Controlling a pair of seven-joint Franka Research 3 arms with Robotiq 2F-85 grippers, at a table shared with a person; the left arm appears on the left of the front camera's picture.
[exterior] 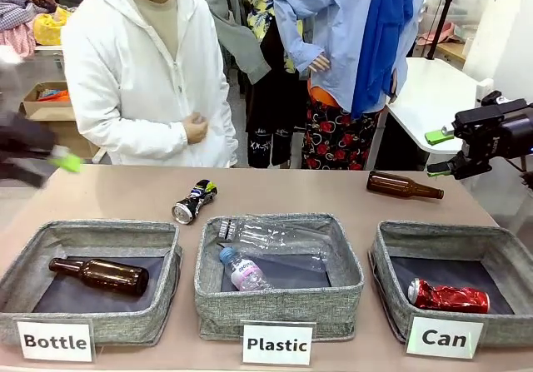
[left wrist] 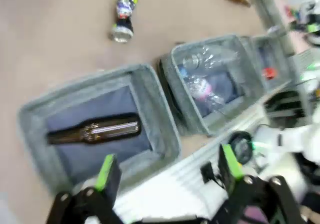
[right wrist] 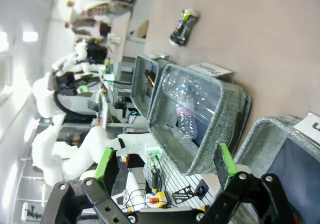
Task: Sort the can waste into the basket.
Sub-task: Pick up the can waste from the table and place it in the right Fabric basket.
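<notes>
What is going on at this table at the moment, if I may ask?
The two arms are sorting cans. The crushed red can already lies in the Can basket, while the black-and-blue can lies on the table, not yet picked up. The left gripper and the right gripper are both open and empty, off at either side. The person stands at the far side, touching nothing on the table.
</notes>
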